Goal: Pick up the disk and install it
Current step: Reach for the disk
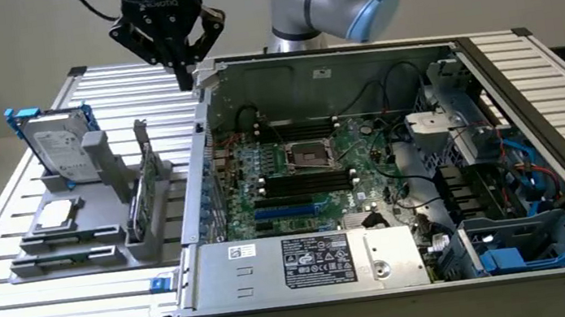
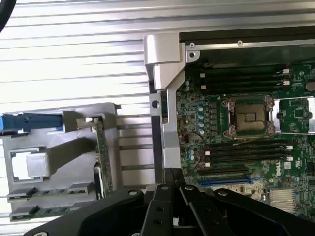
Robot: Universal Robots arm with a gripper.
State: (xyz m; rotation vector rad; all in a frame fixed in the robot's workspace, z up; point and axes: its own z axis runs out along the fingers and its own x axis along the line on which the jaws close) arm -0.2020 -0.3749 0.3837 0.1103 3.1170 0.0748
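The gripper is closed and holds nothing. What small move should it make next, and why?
Probably move it toward the exterior view's left, over the disk: the gripper hangs shut and empty above the computer case's corner, while the disk stands untouched in the grey holder.

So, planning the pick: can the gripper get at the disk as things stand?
Probably yes: the disk stands on edge in the holder, top edge exposed, with nothing between it and the shut gripper over the case corner.
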